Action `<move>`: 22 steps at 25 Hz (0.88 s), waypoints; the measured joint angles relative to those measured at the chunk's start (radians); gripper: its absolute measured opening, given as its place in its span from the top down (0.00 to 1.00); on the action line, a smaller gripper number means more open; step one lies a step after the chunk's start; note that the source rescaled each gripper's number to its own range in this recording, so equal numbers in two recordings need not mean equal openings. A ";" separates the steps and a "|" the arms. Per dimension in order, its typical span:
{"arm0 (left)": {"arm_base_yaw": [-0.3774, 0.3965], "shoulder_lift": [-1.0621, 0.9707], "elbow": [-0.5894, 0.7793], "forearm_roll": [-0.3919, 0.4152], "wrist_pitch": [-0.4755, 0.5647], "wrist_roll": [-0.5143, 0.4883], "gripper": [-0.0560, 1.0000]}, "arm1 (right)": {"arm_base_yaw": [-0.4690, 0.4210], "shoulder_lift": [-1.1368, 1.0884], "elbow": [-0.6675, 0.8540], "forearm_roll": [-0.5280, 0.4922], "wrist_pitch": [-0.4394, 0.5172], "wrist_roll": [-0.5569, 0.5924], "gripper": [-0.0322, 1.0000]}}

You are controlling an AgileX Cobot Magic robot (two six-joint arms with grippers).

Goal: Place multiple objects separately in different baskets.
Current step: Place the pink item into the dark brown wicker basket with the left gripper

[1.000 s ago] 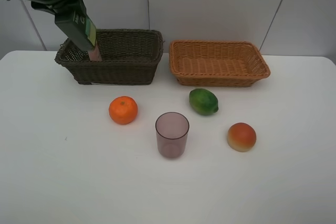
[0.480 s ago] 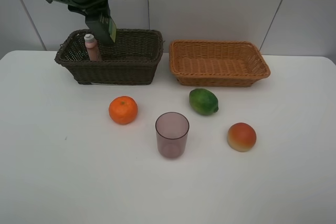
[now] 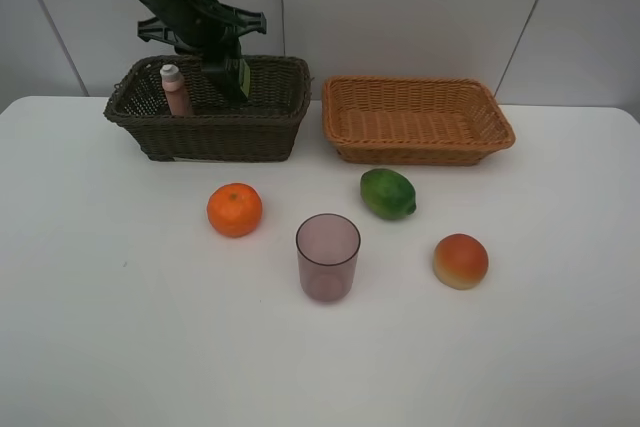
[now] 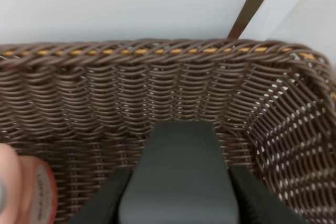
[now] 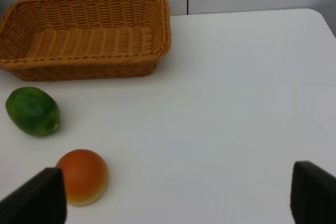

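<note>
**Box hangs over the dark basket: a rough release could upset what stands inside**

The left pincer (image 3: 222, 52) is clamped on the dark box with a green side, holding it tilted above the inside of the dark brown basket (image 3: 210, 137), near that basket's middle. The pink white-capped bottle (image 3: 176, 90) stands upright inside the same basket, toward the end farthest from the light tan basket (image 3: 420, 152).

If the pincer lets go this high, the tilted box would probably land on an edge, roll, and knock the pink bottle over. The wrist view shows the basket's rear wall close ahead. A descent drifting that way could catch the weave or rim and drag the dark basket across the bench (image 3: 120, 347). The box's corner might also snag the wicker.

The right pincer (image 5: 176, 195) is spread wide and empty, off beyond the tan basket's side, so it poses little risk now.

The orange (image 3: 234, 209), purple cup (image 3: 327, 256), green fruit (image 3: 387, 193) and peach-like fruit (image 3: 460, 260) lie on the bench in front of the dark basket, well apart from it. A shoved basket is unlikely to reach them.
</note>
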 joint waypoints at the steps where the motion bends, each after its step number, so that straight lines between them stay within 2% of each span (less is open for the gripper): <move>1: 0.000 0.012 0.000 0.000 -0.011 0.000 0.49 | 0.000 0.000 0.000 0.000 0.000 0.000 0.21; 12: 0.000 0.083 0.000 -0.001 -0.073 0.000 0.49 | 0.000 0.000 0.000 0.000 0.000 0.000 0.21; 22: 0.000 0.083 0.000 -0.001 -0.076 0.004 0.49 | 0.000 0.000 0.000 0.000 0.000 0.000 0.21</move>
